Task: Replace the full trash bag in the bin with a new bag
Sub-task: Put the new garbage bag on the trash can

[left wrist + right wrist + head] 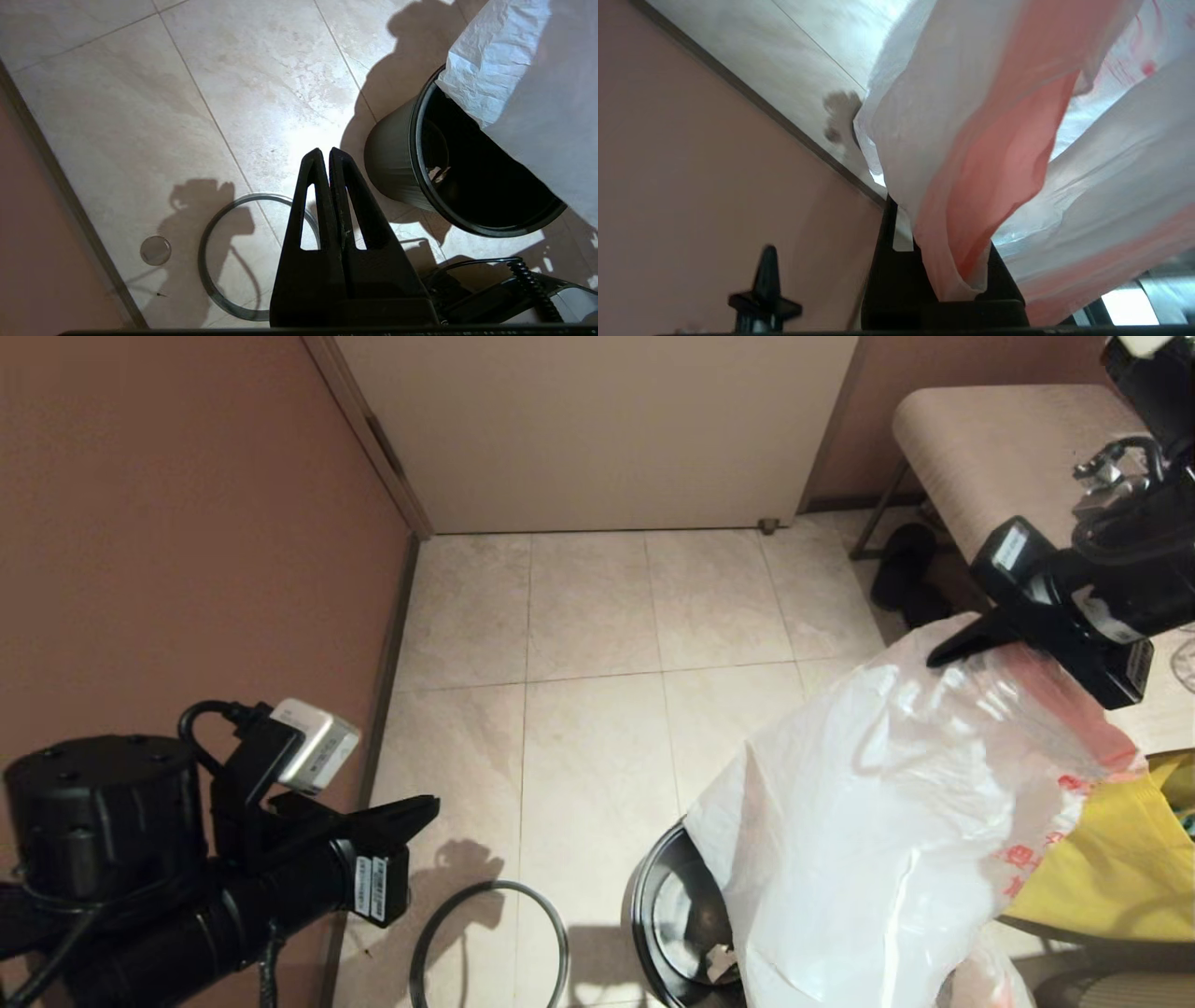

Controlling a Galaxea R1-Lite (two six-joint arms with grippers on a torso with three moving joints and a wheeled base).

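My right gripper [943, 655] is raised at the right, shut on the pink hem of the new bag [868, 821]. This thin white bag with red print hangs down, and its lower part drapes over the far side of the black bin [653, 915]. In the right wrist view the pink hem [994, 154] runs between the fingers [889, 224]. My left gripper [425, 807] is low at the left, shut and empty, above the floor between the grey hoop rim [490, 943] and the bin [392, 158]. A small scrap [437, 172] lies inside the bin. The full trash bag is partly in view at the bottom right, beside the new bag.
A pink wall [187, 569] runs close along the left, and a closed door [597, 429] stands ahead. At the right are a padded stool [999, 448], a dark shoe [906, 574] and a yellow tote [1111, 859]. A small round disc [155, 250] lies by the wall.
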